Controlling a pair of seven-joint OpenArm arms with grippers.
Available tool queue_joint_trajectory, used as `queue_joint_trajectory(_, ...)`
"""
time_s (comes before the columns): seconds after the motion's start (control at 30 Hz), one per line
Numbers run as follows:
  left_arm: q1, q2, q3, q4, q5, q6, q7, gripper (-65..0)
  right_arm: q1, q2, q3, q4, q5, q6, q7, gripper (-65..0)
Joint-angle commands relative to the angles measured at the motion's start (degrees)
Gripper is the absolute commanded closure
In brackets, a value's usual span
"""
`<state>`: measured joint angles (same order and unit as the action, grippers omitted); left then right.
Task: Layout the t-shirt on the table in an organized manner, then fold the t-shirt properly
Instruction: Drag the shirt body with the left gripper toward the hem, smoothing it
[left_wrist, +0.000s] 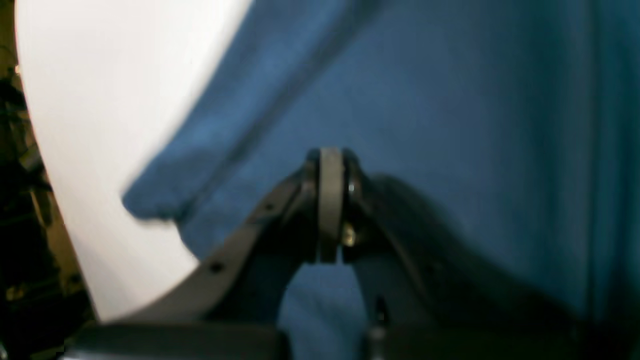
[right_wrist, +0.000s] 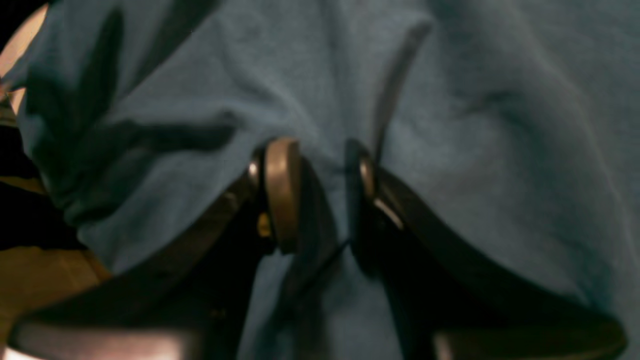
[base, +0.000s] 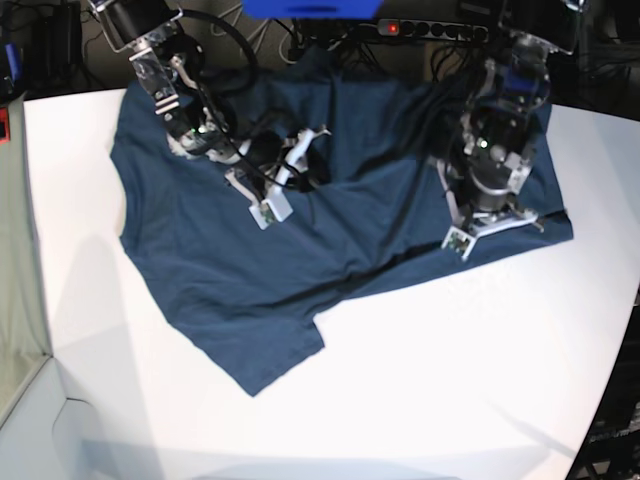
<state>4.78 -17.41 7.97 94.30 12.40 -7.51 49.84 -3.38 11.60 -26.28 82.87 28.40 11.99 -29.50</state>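
The left tool (left_wrist: 331, 205), at the right of the base view, has its two halves pressed flat together with no cloth seen between them; it hangs over the t-shirt (base: 300, 230) near the garment's right-hand edge. The right tool (right_wrist: 320, 195), upper left of centre in the base view, stands partly apart, with a fold of the blue cloth rising in the gap between its halves; whether it actually pinches that fold cannot be told.

The t-shirt lies spread but rumpled across the upper half of the surface (base: 420, 400), its long axis running roughly from the left of the base view to the right. One sleeve points down toward the lower centre of the frame. Creases bunch in the middle between the two tools.

Along the top edge, behind the surface, a dark power strip (base: 430, 30) with a red light sits among cables.

Both arms reach in from the top of the base view and bend downward, wrists angled toward the cloth.
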Motion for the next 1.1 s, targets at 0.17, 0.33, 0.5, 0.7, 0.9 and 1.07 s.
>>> queue_joint_trajectory(0.17,-3.85,2.07,0.17,-6.43,0.21,0.26,-4.44,0.0,-1.41,2.69,0.22,-0.63,-2.34,-1.83,-4.13,-4.8)
queue_joint_trajectory(0.33,-7.54,3.30,3.07,-10.04,0.21,0.26,-4.53,0.0,-1.94,3.04,0.22,-0.63,-2.34,-1.83,-4.13,-0.6)
queue_joint_trajectory(0.5,-9.48,3.47,7.55,-8.81,0.74,0.26,-4.00,0.0,-2.29,3.66,-0.13,-0.72,-2.43,-1.83,-4.13,0.0)
queue_joint_trajectory(0.7,-10.18,3.56,10.71,-5.47,0.74,0.26,-3.91,0.0,-2.21,3.75,0.22,-2.56,-2.43,-1.83,-4.13,0.0)
queue_joint_trajectory(0.9,-14.67,5.58,13.18,-11.80,0.74,0.26,-4.53,0.0,-2.29,3.75,0.22,-3.09,-2.43,-1.83,-4.13,0.0)
queue_joint_trajectory(1.07,-19.94,8.57,13.26,-20.94,0.65,0.26,-4.61,0.0,-2.29,3.75,0.22,-3.09,-2.43,-1.83,-4.13,0.0)
